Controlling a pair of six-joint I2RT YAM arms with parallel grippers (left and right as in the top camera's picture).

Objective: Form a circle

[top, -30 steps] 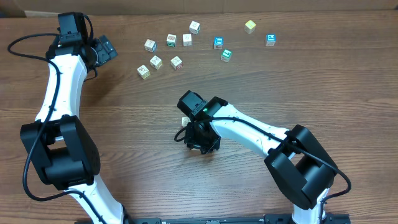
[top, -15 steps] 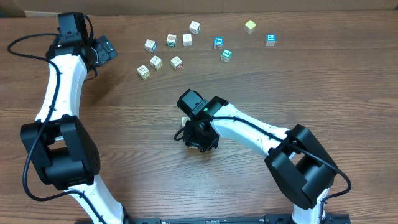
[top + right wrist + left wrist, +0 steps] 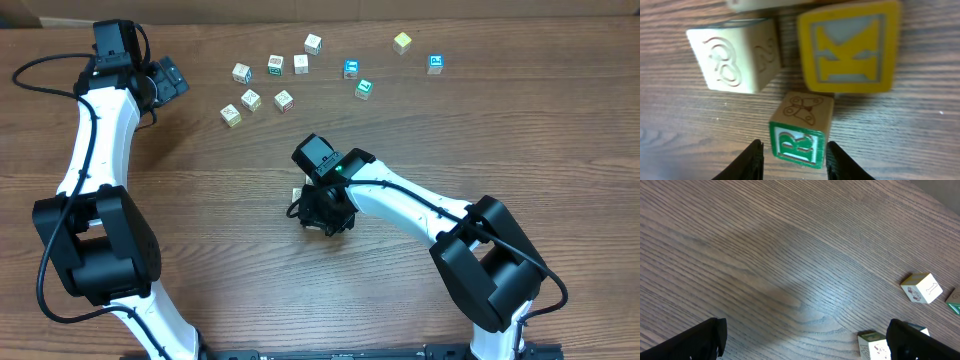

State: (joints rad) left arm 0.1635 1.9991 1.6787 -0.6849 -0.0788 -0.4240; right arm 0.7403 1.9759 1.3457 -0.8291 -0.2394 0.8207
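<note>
Overhead, the table (image 3: 200, 230) has its far edge running along 12 o'clock. A scatter (image 3: 300, 65) of small cubes lies in a loose band just inside that edge. From 3 round through 6 to 9 o'clock the wood is bare apart from the two arms. The left gripper (image 3: 165, 78) is parked at 10 o'clock, next to the scatter's left end. Its jaws are spread as wide as they go and hold nothing.

The circle (image 3: 297, 194) sits near the table's middle, well apart from the scatter. The right gripper (image 3: 322, 212) covers nearly all of it, and only a whitish corner shows at the gripper's 9 o'clock.

The right wrist view shows a tight clump. A pale cube (image 3: 735, 55) carved with an 8 sits at 10 o'clock, and a yellow cube (image 3: 847, 47) with a K sits at 1. A green cube (image 3: 801, 130) with an R and a butterfly on top sits at 6, close under the other two. Another cube's edge shows at 12. The right gripper's jaws are partly apart and flank the green cube closely. I cannot tell whether they press it.
</note>
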